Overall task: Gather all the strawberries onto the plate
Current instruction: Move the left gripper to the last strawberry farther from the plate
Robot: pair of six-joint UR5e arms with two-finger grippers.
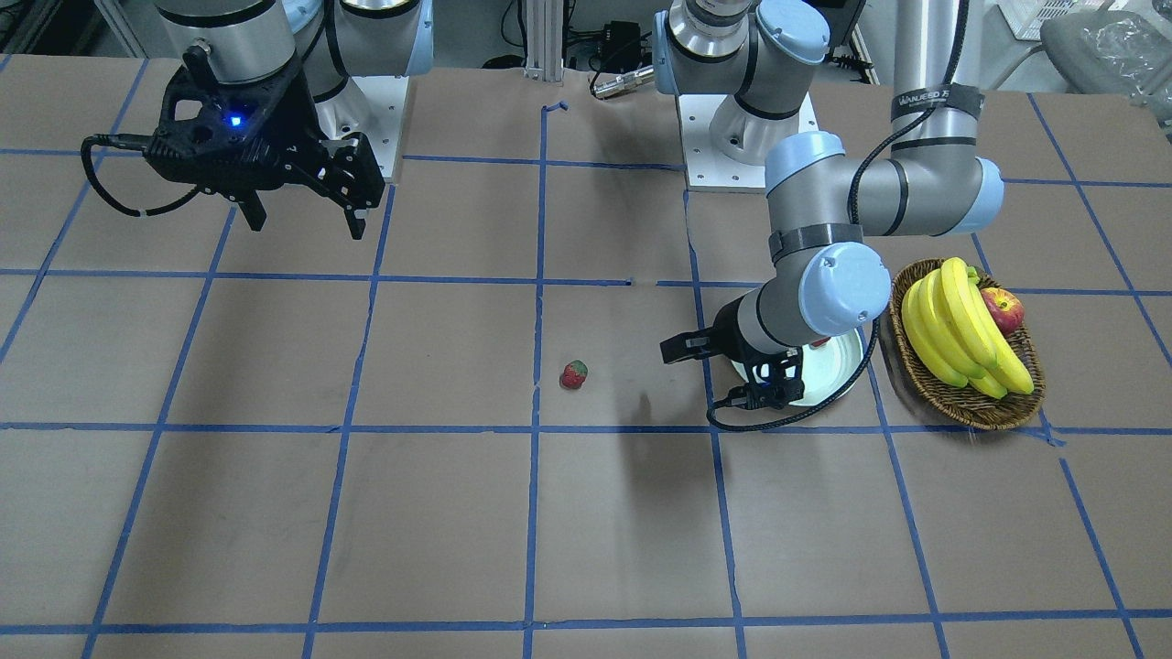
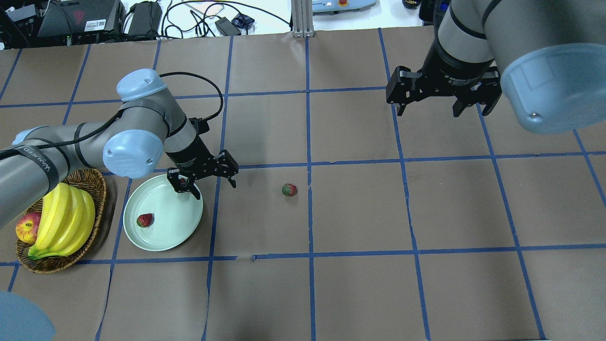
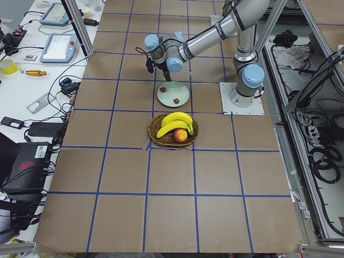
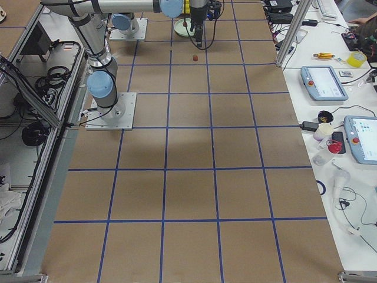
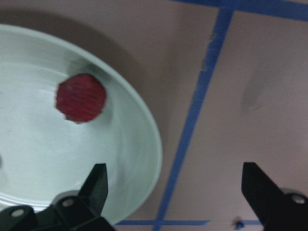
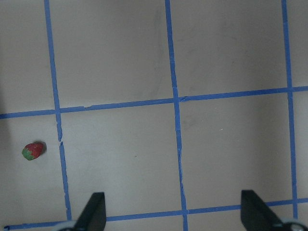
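A pale green plate (image 2: 165,234) sits on the brown, blue-taped surface (image 2: 360,213), just beside a wicker basket (image 2: 92,182) that holds a bunch of bananas (image 2: 66,218) and an apple (image 2: 27,227). 3 strawberries show. Two strawberries lie inside the plate, one of them on the side toward the basket. The loose strawberry (image 2: 289,190) lies on the surface well apart from the plate, just beside a blue tape line. The left hand (image 2: 214,188) hangs over the plate's edge with its fingers spread wide and nothing between them. In its wrist view, 1 finger is over the rim and the other over bare surface. The right hand (image 2: 428,111) hovers well away from all three strawberries, its fingers also apart and empty. Its wrist view catches the loose strawberry off to one side.
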